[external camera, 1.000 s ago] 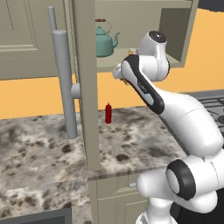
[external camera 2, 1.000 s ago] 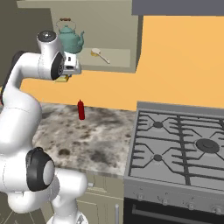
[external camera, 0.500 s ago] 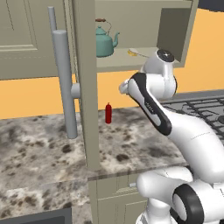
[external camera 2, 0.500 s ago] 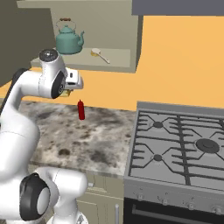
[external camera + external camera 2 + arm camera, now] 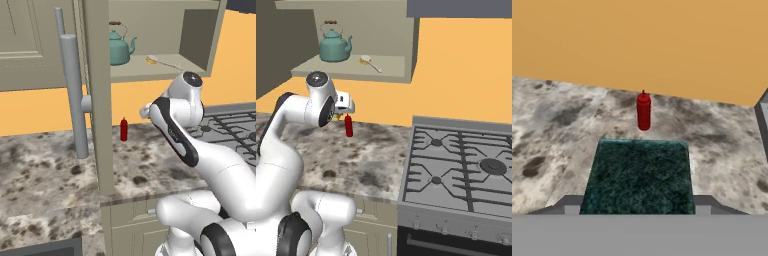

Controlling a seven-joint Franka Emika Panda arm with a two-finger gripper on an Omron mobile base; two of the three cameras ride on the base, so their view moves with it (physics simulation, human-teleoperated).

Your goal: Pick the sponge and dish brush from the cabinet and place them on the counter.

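gripper clamped on sponge above counter | red bottle upright at far orange wall | stove right

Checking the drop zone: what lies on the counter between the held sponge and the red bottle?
Nothing: in the hand view, bare counter separates the sponge, held in the gripper, from the red bottle.
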